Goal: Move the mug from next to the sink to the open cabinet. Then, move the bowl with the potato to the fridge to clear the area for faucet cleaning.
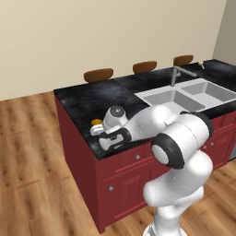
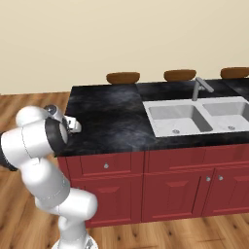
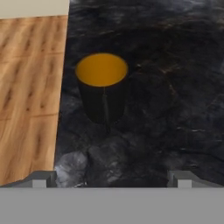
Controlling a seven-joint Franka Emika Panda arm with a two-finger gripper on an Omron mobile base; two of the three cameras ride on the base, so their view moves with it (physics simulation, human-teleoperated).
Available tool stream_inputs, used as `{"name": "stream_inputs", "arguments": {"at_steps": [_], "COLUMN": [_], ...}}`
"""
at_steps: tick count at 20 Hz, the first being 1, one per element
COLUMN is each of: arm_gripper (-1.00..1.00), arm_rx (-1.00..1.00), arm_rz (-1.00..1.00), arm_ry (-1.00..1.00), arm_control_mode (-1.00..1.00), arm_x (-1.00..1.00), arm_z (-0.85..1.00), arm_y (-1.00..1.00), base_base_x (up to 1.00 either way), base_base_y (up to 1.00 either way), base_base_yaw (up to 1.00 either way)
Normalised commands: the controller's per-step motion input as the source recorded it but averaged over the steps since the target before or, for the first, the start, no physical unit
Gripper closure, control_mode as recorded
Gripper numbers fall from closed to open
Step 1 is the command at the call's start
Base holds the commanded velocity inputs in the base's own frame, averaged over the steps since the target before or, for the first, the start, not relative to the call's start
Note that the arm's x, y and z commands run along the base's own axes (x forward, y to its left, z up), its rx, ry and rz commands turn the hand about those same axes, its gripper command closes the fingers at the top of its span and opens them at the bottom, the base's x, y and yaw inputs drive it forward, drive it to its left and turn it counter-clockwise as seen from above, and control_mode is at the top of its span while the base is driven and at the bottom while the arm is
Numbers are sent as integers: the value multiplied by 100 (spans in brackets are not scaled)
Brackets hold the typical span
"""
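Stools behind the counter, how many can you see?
3: left stool, middle stool near the faucet, right stool at the picture's edge. More may be hidden.

Mug [image 1: 96,122] mostly hidden behind the hand in left base view, only an orange sliver shows. Sink [image 1: 203,94] right basin cut by the frame edge. Rightmost stool [image 2: 235,72] cropped in right base view.

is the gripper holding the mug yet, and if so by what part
Nothing is held. The gripper is open above the black counter, and the mug stands upright ahead of the fingertips, clear of both.
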Motion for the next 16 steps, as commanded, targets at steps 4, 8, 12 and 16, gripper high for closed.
{"name": "stream_inputs", "arguments": {"at_steps": [4,8,12,16], "arm_gripper": [-100,-100,-100,-100], "arm_rx": [0,0,0,0], "arm_rz": [0,0,0,0], "arm_ry": [0,0,0,0], "arm_control_mode": [-100,-100,-100,-100], "arm_x": [21,29,30,23], "arm_z": [-14,-17,-18,-16], "arm_y": [4,10,13,16], "base_base_x": [0,0,0,0], "base_base_y": [0,0,0,0], "base_base_yaw": [0,0,0,0]}}
